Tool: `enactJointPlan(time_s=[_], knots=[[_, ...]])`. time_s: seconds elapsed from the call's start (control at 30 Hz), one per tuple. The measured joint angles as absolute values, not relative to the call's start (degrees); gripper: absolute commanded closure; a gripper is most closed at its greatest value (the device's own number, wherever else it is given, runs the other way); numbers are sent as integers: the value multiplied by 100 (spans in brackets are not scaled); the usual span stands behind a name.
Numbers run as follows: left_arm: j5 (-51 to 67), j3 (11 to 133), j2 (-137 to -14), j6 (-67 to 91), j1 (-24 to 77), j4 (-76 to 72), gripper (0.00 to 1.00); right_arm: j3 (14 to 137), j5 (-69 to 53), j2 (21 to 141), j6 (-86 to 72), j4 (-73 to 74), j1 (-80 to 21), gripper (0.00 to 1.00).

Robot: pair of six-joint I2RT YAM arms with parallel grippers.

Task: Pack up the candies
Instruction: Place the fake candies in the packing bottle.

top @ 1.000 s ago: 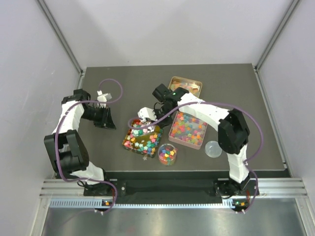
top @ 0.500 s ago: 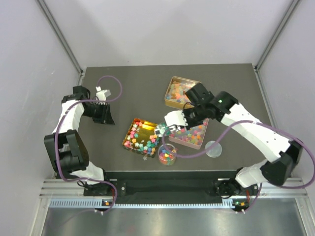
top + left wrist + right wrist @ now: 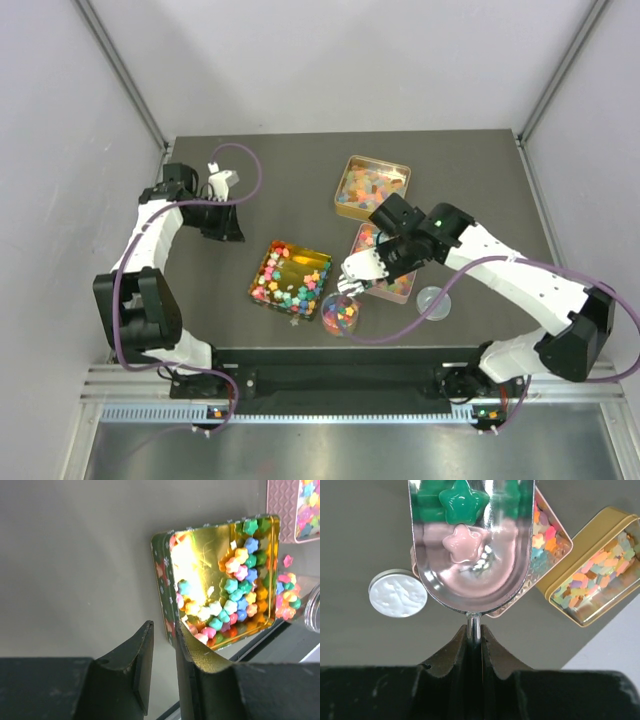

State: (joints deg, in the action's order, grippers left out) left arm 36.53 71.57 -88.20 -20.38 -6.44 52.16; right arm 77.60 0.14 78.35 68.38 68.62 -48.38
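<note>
Right tool (image 3: 474, 630): clamped tight on the thin stem of a shiny metal scoop (image 3: 470, 565) carrying star-shaped candies (image 3: 464, 542), green and pink. In the top view the scoop bowl hangs over the small clear round jar (image 3: 352, 322); can't tell if they touch. The jar holds mixed candies and looks about half full. Its clear round lid (image 3: 433, 300) lies flat at 3 o'clock of it, off.

Progress call: mid-fill, one load ready to tip. Left to do: tip, maybe more scoops, lid on. Plenty of stock in the tins:
- green-and-gold square tin (image 3: 290, 258) at 10 o'clock of the jar
- pink rectangular tin (image 3: 400, 292) at 1 o'clock, partly under the right arm
- gold rectangular tin (image 3: 376, 159) beyond it at 12

Left tool (image 3: 162, 645): empty, narrow gap, at 10 o'clock of the square tin, apart from it.

Room: the jar sits near the front edge of the worktop (image 3: 480, 180) at 6 o'clock, so a spill there could go over. One loose pink star (image 3: 287, 560) lies between the square and pink tins. Tins crowd the jar from 10 to 1 o'clock. Bare worktop lies past the lid at 3 o'clock and along the far side.
</note>
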Motion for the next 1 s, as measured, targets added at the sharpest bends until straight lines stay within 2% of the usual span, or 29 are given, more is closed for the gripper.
enactJointPlan(time_s=[0.53, 1.0], knots=[[3634, 6733, -8573, -2187, -523, 4917, 70, 7850, 1498, 8455, 6276, 7255, -6259, 100], [3658, 6731, -8576, -2344, -521, 4845, 69, 8908, 2508, 8919, 5970, 7712, -6442, 100]])
